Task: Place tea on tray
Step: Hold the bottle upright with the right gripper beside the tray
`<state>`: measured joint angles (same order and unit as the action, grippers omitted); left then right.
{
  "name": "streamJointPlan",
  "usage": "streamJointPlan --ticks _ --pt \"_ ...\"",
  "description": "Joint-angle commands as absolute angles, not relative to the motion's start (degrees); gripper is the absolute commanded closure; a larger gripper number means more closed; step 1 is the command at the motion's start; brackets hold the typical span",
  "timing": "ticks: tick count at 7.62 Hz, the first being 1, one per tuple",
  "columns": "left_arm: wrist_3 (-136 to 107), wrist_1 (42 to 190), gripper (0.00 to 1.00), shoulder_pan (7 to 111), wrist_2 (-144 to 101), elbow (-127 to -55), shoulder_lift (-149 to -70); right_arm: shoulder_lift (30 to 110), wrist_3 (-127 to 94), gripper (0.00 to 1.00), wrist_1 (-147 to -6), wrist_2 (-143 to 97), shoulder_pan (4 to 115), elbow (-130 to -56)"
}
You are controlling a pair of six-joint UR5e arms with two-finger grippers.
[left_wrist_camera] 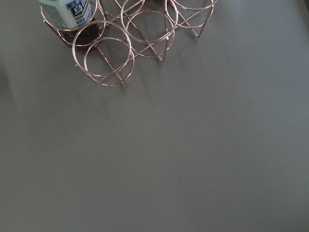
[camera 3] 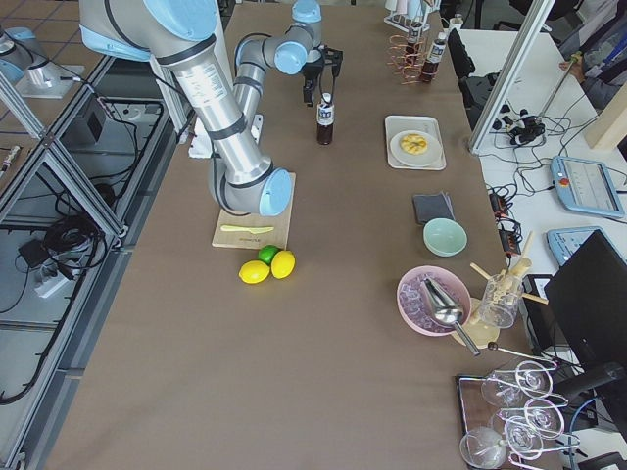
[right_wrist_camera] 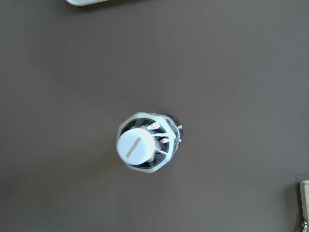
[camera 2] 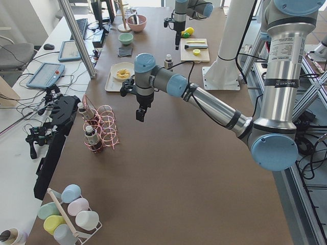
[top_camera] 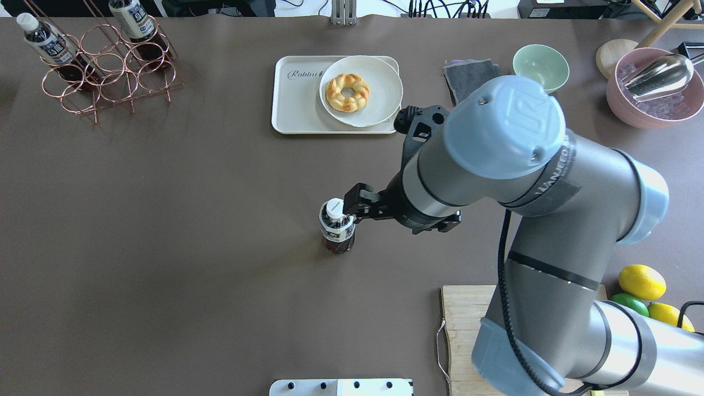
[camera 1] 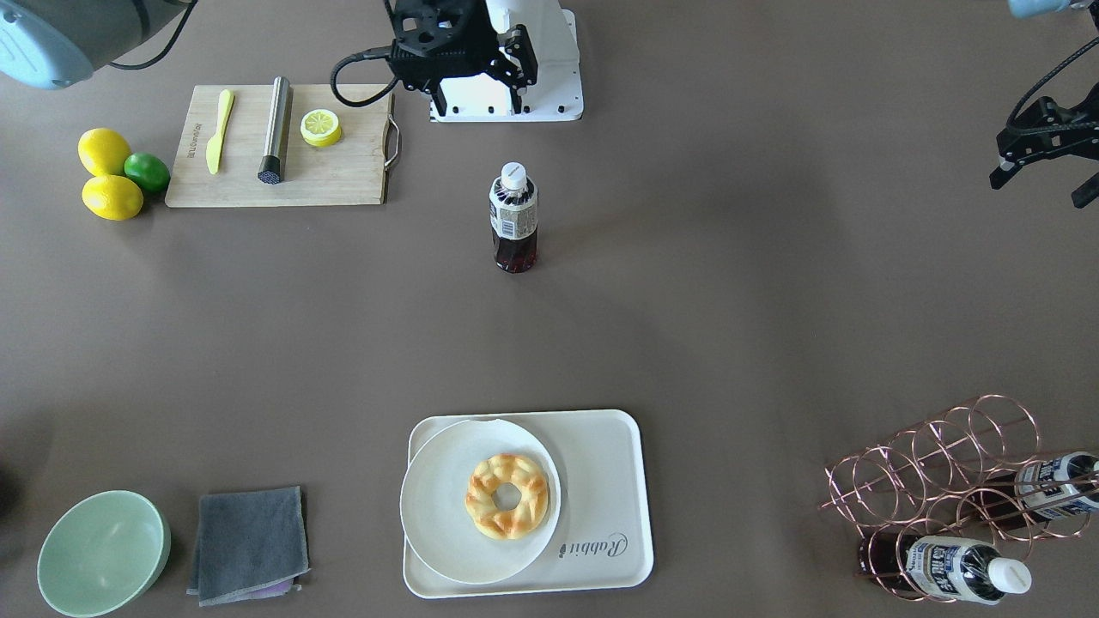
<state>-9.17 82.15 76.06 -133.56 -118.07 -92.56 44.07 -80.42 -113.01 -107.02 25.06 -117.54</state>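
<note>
The tea bottle [camera 1: 513, 219] stands upright near the middle of the worktop, a little toward my edge, long axis vertical. My right pincer [top_camera: 351, 207] hangs just above it, jaws apart, the bottle almost straight below. The tray [camera 1: 601, 463] lies at the far edge's middle. My left pincer [camera 1: 1039, 190], also apart, hangs well off toward the left end, so the right is nearer.

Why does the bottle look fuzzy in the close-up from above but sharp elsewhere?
Right wrist view: the tea is likely too close to the lens, so its cap lettering looks soft. Front-facing view: it is crisp. Overhead view: the near right arm looms large.
</note>
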Motion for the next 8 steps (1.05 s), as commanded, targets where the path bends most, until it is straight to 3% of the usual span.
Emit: streamJointPlan --ticks 1,5,8 --pt "-4.6 88.9 0.03 78.4 -133.7 -117.6 -84.7 39.0 -79.0 0.06 -116.6 -102.1 22.9 -112.6" --pt "-4.8 93.9 0.03 79.7 -133.8 -117.9 -81.5 36.5 -66.7 0.12 -109.2 -102.4 26.8 -101.5" --pt "-4.9 93.9 0.03 79.7 -133.8 -117.6 -82.4 37.5 -66.1 0.18 -108.9 -104.1 27.0 -102.0"
